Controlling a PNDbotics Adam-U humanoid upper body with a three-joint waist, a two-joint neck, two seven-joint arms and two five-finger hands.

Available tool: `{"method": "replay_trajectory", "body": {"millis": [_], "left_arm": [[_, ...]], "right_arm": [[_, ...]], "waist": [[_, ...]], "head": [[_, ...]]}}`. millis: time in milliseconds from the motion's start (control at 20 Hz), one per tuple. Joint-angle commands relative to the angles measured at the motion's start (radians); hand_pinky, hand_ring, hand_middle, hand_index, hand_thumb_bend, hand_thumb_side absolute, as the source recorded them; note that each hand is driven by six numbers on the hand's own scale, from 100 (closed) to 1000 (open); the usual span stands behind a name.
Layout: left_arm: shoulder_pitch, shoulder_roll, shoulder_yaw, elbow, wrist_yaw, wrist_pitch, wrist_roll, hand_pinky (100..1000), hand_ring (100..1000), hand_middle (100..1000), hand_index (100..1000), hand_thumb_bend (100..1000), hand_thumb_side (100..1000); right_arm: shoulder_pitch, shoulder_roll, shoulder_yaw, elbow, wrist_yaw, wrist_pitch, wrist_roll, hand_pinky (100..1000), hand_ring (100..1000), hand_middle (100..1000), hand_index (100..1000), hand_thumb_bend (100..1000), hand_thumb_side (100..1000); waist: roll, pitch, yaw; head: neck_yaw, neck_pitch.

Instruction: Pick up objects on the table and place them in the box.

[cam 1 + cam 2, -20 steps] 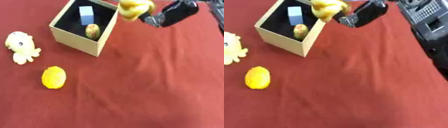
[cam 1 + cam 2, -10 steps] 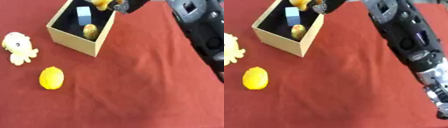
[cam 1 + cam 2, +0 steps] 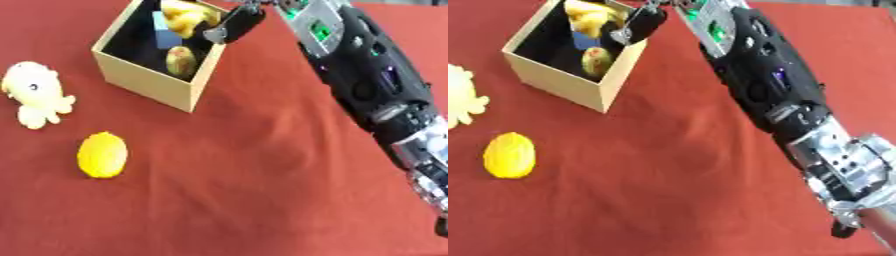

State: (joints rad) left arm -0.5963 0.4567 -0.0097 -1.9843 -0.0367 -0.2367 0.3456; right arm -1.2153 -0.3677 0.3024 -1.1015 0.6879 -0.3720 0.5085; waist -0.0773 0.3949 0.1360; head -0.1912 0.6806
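An open cardboard box (image 3: 144, 82) stands at the upper left on the red cloth. Inside it lie a blue block (image 3: 163, 31) and a round yellow-green fruit (image 3: 181, 60). My right hand (image 3: 233, 24) reaches in from the right over the box's far right rim. Its fingers are curled on a yellow lumpy thing (image 3: 184, 16) that hangs within the box's opening. A yellow lemon (image 3: 102, 154) lies on the cloth at the lower left. A cream octopus toy (image 3: 35, 96) lies at the left edge. My left hand shows in no view.
My right forearm (image 3: 767, 80) slants from the lower right corner up to the box and covers much of the right side. Red cloth (image 3: 245, 190) spreads bare across the middle and the bottom.
My right hand has carried the yellow thing leftward, from beside the box's right rim to over its opening. The arm now stretches across the view.
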Motion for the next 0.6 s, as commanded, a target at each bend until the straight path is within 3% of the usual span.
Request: {"method": "replay_trajectory", "body": {"millis": [50, 200, 600], "left_arm": [[-0.014, 0.013, 0.000, -0.016, 0.005, 0.001, -0.002, 768, 776, 813, 885, 298, 713], [-0.013, 0.013, 0.000, -0.016, 0.005, 0.001, -0.003, 768, 776, 813, 885, 297, 713], [-0.010, 0.013, 0.001, -0.016, 0.005, 0.002, -0.003, 769, 777, 813, 885, 297, 712]], "right_arm": [[-0.027, -0.012, -0.013, -0.004, 0.033, -0.020, -0.008, 864, 966, 799, 872, 282, 423], [-0.027, -0.016, -0.017, -0.009, 0.061, -0.033, -0.014, 881, 1000, 835, 897, 335, 520], [-0.029, -0.022, -0.027, -0.028, 0.080, -0.037, -0.045, 882, 1000, 839, 901, 362, 510]], "waist": [[0.005, -0.021, 0.000], [0.005, -0.021, -0.001], [0.007, -0.024, -0.006]], "head": [[-0.001, -0.002], [0.001, -0.003], [0.008, -0.003]]}}
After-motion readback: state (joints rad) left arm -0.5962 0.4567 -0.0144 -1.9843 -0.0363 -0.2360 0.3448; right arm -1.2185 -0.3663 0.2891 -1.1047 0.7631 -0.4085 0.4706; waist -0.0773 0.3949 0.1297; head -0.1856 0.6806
